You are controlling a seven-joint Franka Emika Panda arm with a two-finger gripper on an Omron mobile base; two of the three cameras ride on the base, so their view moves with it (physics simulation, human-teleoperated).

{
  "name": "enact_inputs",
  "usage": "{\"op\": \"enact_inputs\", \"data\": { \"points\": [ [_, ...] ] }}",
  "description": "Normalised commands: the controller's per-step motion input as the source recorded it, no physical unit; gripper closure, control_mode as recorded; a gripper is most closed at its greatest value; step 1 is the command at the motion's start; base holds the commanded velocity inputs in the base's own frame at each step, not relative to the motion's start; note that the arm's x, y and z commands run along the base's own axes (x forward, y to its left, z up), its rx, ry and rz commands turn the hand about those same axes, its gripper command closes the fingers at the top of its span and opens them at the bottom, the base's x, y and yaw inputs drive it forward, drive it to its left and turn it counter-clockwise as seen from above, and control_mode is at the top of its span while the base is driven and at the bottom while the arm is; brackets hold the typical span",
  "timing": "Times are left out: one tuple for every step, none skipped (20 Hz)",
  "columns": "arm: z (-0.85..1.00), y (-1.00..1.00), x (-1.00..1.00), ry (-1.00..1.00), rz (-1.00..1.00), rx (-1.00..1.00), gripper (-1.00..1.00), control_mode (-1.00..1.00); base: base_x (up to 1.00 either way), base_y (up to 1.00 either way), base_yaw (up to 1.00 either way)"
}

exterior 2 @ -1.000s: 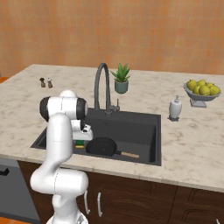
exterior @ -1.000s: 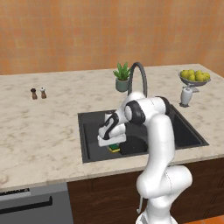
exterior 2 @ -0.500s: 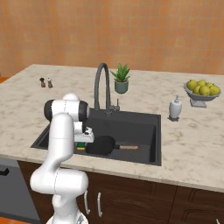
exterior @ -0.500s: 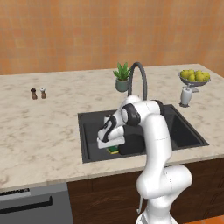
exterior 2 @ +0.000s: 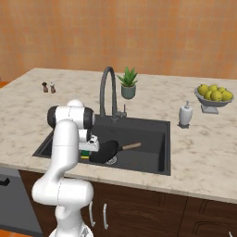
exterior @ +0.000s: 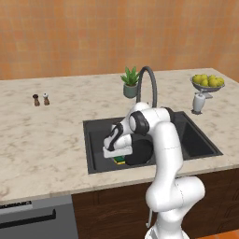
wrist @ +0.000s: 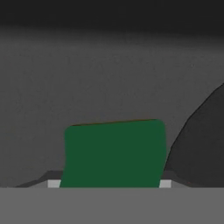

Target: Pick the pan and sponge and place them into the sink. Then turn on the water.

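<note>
While the white arm bends down into the sink, its gripper hangs low over the basin's left part, right above the one sponge, whose yellow body and green top peek out beneath the hand. Seen from the hand camera, the sponge shows its green face between the two fingers, one pale pad at each lower corner of it; the jaws stand fairly wide, either side of the sponge, and whether they press it or merely straddle it I cannot tell. One black pan is tipped up in the sink just beside the sponge, with its single long handle pointing toward the basin's right part. One dark arched faucet rises at the back rim of the sink. On the marble counter stand two small shakers side by side at the far left, one potted plant near the faucet, one pale soap dispenser right of the sink, and one bowl of yellow fruit at the far right.
</note>
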Motion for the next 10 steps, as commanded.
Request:
{"op": "enact_inputs", "data": {
  "points": [
    [0.0,0.0,0.0,0.0,-0.01,0.05,-1.0,-1.0,0.0,0.0,0.0],
    [0.0,0.0,0.0,0.0,-0.01,0.05,-1.0,-1.0,0.0,0.0,0.0],
    [0.0,0.0,0.0,0.0,0.0,0.05,-1.0,-1.0,0.0,0.0,0.0],
    [0.0,0.0,0.0,0.0,0.0,0.05,-1.0,-1.0,0.0,0.0,0.0],
    [0.0,0.0,0.0,0.0,0.0,0.05,-1.0,-1.0,0.0,0.0,0.0],
    [0.0,0.0,0.0,0.0,0.0,0.04,-1.0,-1.0,0.0,0.0,0.0],
    [0.0,0.0,0.0,0.0,0.0,0.04,-1.0,-1.0,0.0,0.0,0.0],
    [0.0,0.0,0.0,0.0,0.0,0.03,-1.0,-1.0,0.0,0.0,0.0],
    [0.0,0.0,0.0,0.0,0.0,0.0,-1.0,-1.0,0.0,0.0,0.0],
    [0.11,0.0,0.0,0.0,0.0,0.0,-1.0,-1.0,0.0,0.0,0.0]
  ]
}}
